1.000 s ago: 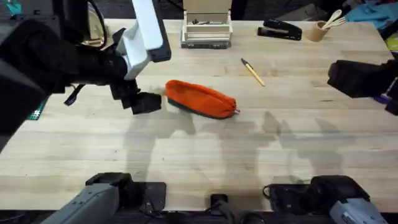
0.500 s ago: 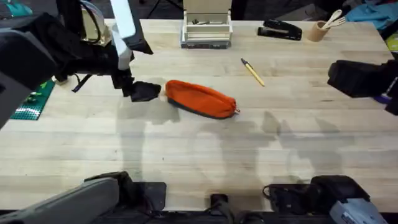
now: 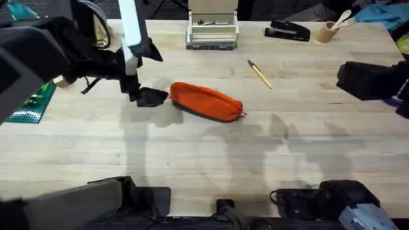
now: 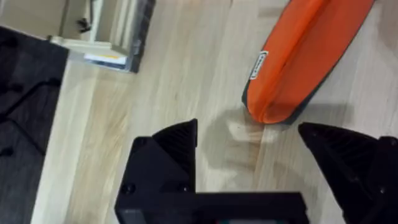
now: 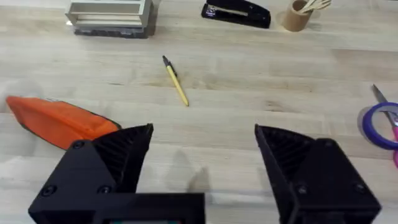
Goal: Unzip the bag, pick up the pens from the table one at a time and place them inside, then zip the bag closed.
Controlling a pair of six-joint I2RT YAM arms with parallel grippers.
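- Left pincer (image 3: 152, 97) has moved slightly lower since half a second ago, now just beside the orange pencil pouch's (image 3: 206, 101) left end, fingers apart.
- Pouch unmoved, lying mid-tabletop (image 3: 204, 160), zipper closed.
- Yellow pen (image 3: 259, 73) unmoved, up and right of the pouch, well apart.
- Right pincer (image 5: 202, 149) unchanged at the right edge, fingers spread, empty.

Bag (image 4: 305, 56): far end cut off by the left wrist view's edge; zipper pull not discernible. Purple ring (image 5: 382, 124): cut by frame edge.
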